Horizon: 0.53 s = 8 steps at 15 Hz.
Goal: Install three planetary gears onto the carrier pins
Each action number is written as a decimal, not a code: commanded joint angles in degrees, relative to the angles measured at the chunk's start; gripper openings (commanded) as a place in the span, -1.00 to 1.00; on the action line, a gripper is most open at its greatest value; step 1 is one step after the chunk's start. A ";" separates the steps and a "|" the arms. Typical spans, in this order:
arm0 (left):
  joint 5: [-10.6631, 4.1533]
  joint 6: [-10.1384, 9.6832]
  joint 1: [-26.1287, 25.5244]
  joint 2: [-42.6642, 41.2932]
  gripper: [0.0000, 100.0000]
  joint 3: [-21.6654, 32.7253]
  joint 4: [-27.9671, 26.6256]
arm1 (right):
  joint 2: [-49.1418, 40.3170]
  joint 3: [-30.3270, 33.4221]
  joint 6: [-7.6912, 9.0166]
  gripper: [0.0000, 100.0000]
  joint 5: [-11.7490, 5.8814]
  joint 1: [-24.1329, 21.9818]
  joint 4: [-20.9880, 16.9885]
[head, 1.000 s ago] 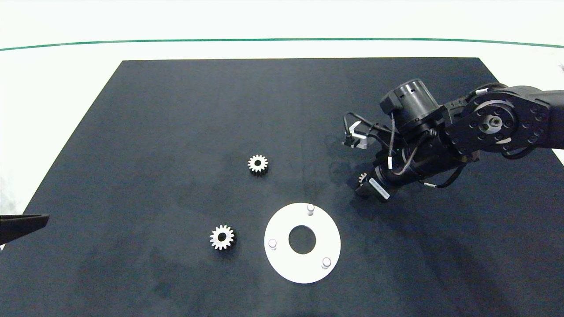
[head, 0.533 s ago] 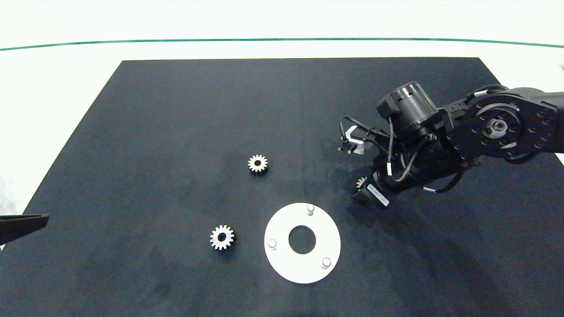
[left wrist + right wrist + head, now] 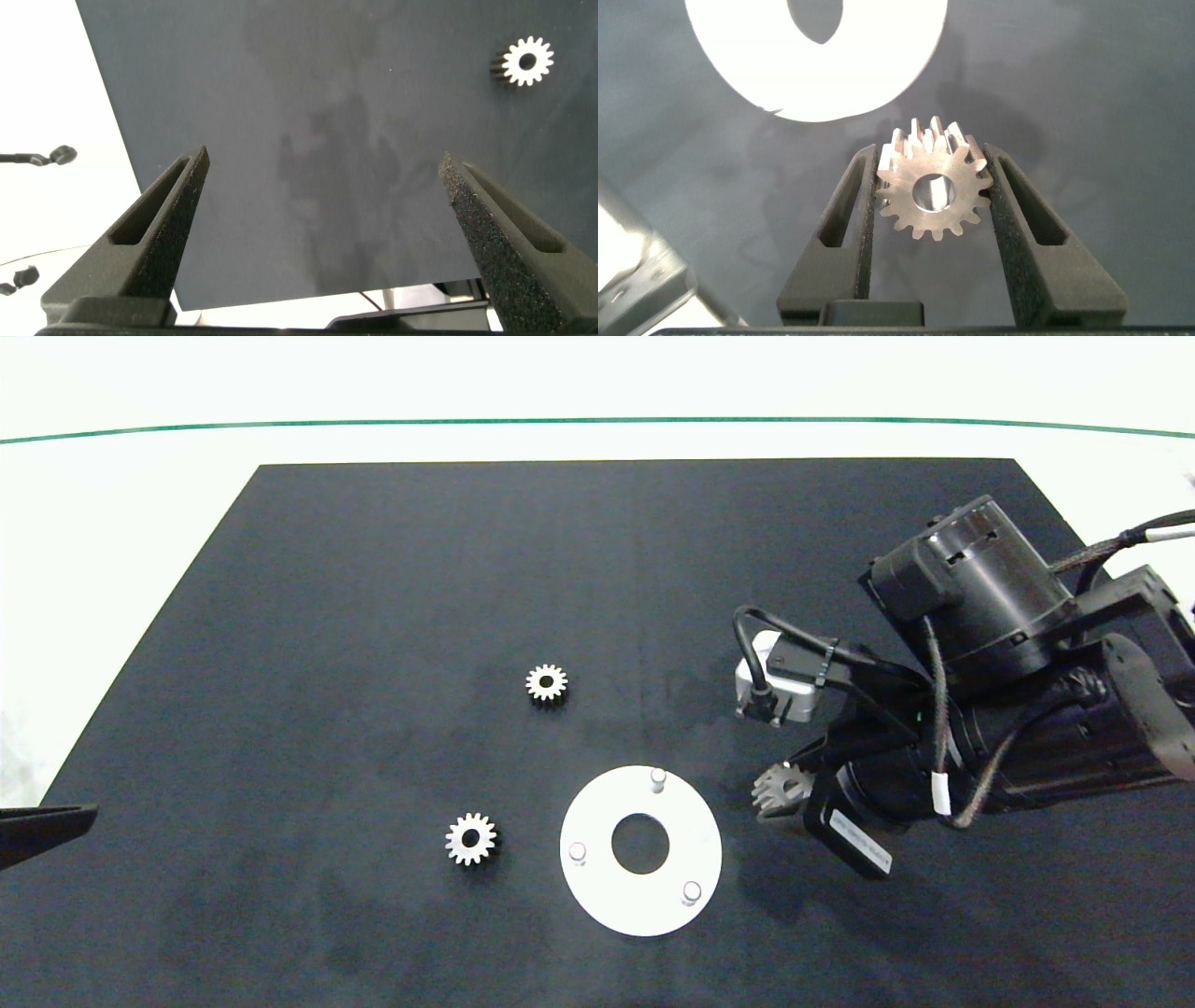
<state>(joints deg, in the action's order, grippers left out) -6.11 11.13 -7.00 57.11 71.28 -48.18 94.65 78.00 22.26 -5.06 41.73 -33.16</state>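
- right gripper [image 3: 934,191] clamped on one planetary gear [image 3: 934,191], held above the worktop [image 3: 373,569] just right of white disc [image 3: 597,896]
- carrier pins [image 3: 658,777] all bare
- two other gears [image 3: 546,683] lie flat on worktop, left of disc
- left gripper [image 3: 327,182] spread wide, parked at worktop's left edge, probably idle

You've got a big black mat [image 3: 420,569] laid flat on the white bench [image 3: 140,504], faintly smudged in spots. A thin green line [image 3: 373,421] runs across the bench beyond the mat's far edge.
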 commanded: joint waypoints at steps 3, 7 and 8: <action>-0.04 1.17 0.14 -2.62 1.00 0.26 -0.25 | -2.27 -3.99 -0.02 -0.44 -0.21 7.58 -0.15; -0.04 1.17 0.14 -2.71 1.00 0.26 -0.25 | 0.01 -3.55 -0.02 -0.44 -1.88 8.63 0.20; -0.04 1.17 0.14 -2.71 1.00 0.18 -0.25 | 0.63 -3.29 -0.02 -0.44 -1.88 8.90 0.29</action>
<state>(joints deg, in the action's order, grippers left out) -6.11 12.29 -6.86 54.43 71.50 -48.18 94.05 74.45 22.10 -6.97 50.25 -32.72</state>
